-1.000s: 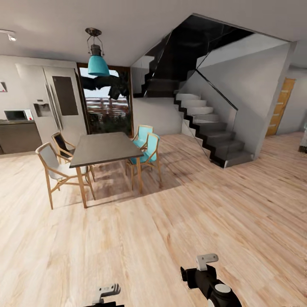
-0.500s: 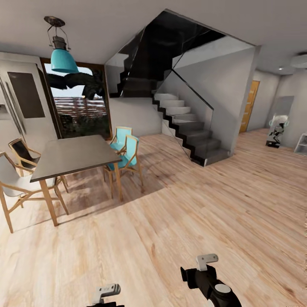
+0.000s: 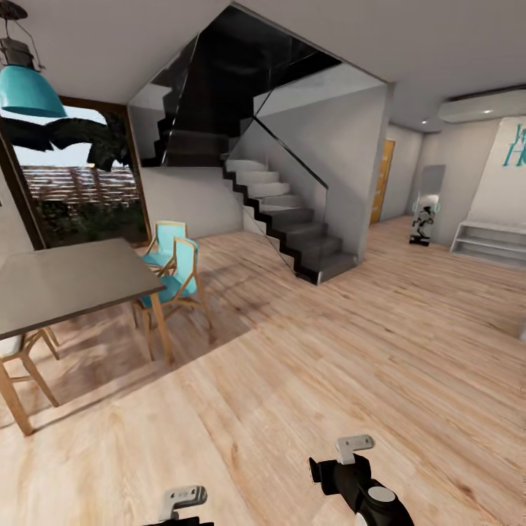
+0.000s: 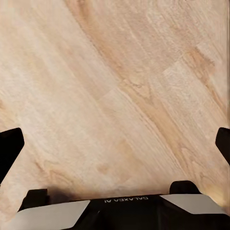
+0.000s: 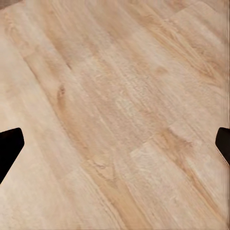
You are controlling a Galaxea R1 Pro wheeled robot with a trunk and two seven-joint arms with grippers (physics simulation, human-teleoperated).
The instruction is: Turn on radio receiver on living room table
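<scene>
View swung right vs second ago: camera turning, furniture not moving. Dining table (image 3: 66, 281) now at frame edge, left of staircase (image 3: 292, 219); teal lamp (image 3: 25, 88) almost out. New right of staircase: white shelf (image 3: 489, 245), wall lettering (image 3: 515, 146), dropped ceiling panel. No radio or coffee table visible yet; probably still searching for living room. Left gripper (image 4: 115, 143) and right gripper (image 5: 115, 139) both spread wide, empty, over wood floor (image 3: 329, 365).
</scene>
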